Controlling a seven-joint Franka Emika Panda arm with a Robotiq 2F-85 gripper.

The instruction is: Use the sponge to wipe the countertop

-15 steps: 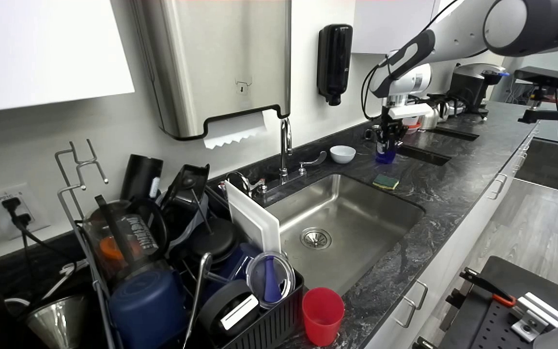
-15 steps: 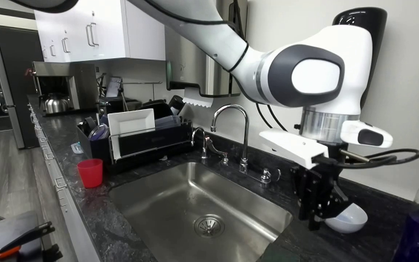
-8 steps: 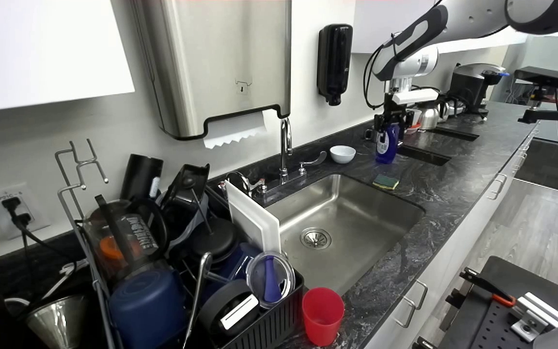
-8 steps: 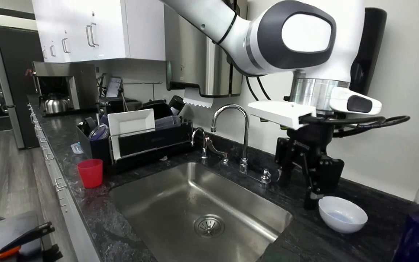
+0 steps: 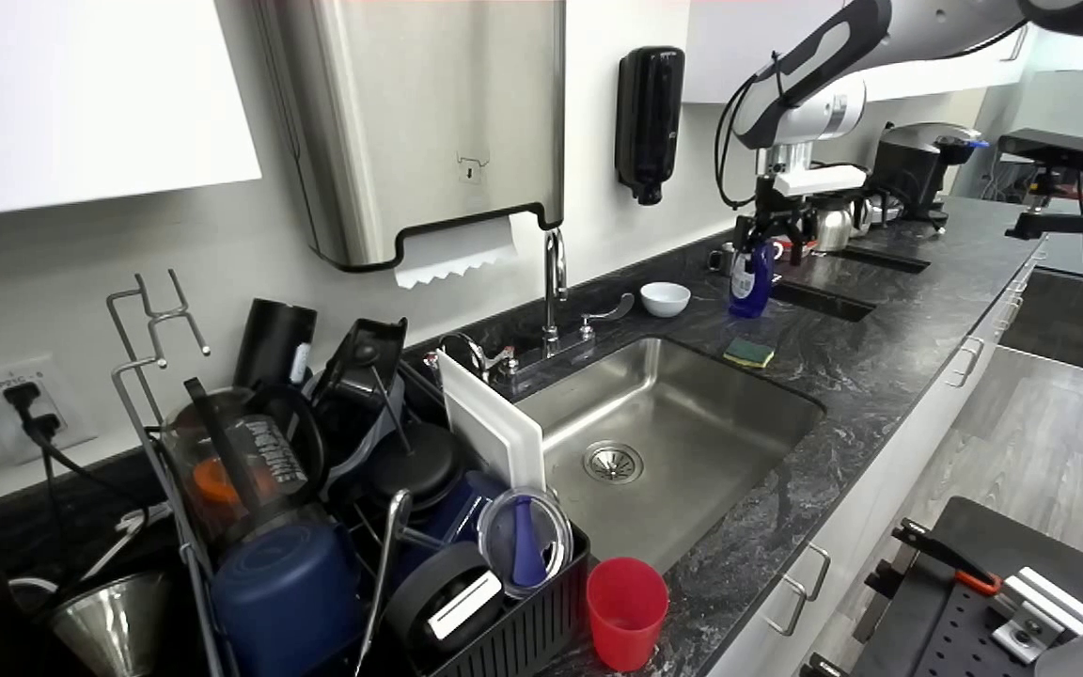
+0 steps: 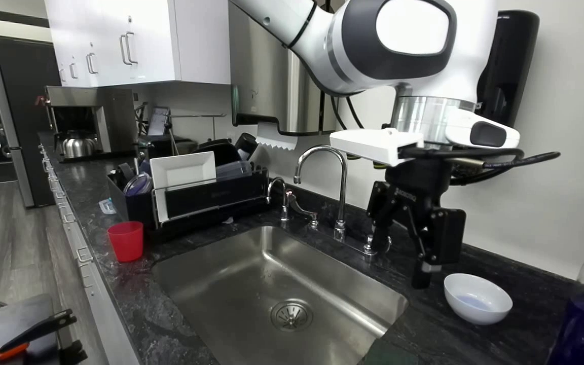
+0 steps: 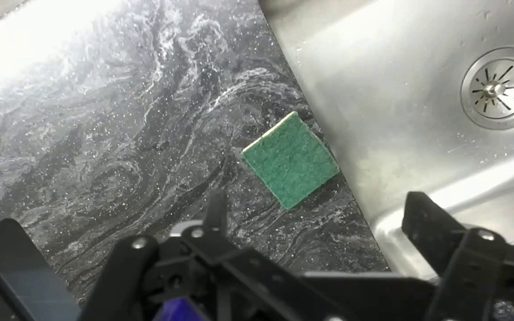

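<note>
Sponge [image 7: 290, 161] just beside sink [image 7: 395, 111] edge, open countertop [image 7: 141, 133] opposite; claw [image 6: 401, 262] spread above.

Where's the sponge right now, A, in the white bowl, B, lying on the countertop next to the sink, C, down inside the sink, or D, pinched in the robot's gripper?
B, since the wrist view shows the sponge lying green face up on the countertop, just outside the edge of the steel sink.
</note>
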